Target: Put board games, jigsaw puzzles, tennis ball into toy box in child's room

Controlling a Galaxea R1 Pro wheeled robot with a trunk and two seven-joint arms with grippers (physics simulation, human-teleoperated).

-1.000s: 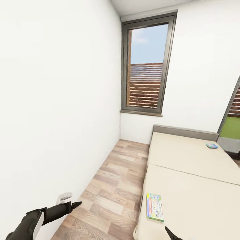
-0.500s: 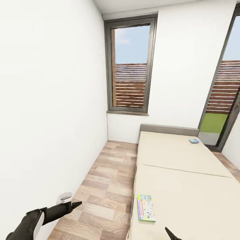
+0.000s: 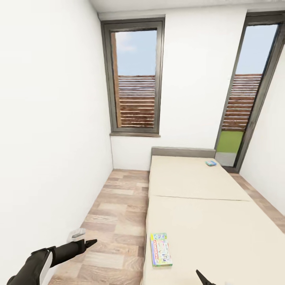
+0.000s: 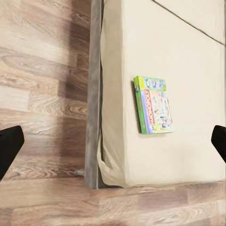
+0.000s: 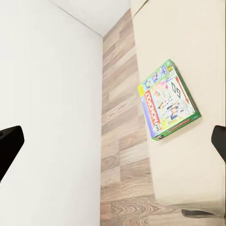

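A green Monopoly board game (image 3: 160,249) lies flat near the left edge of the beige bed (image 3: 206,221), close to its foot. The same box shows in the left wrist view (image 4: 153,104) and the right wrist view (image 5: 169,100). A second, small blue board game (image 3: 211,162) rests at the far end of the bed by the headboard. My left gripper (image 3: 85,240) hangs low over the floor left of the bed, its fingers (image 4: 9,146) spread wide, holding nothing. My right gripper (image 3: 202,278) peeks in over the bed's near end, open with fingers (image 5: 9,143) far apart.
A strip of wooden floor (image 3: 118,213) runs between the white left wall (image 3: 47,138) and the bed. A tall window (image 3: 134,83) is in the far wall, and a glass door (image 3: 245,99) stands at the far right. The grey headboard (image 3: 182,151) closes the bed's far end.
The camera has swung to the right, so the window and bed slide left in the picture and the glass door comes into view. Both arms keep their place in the picture.
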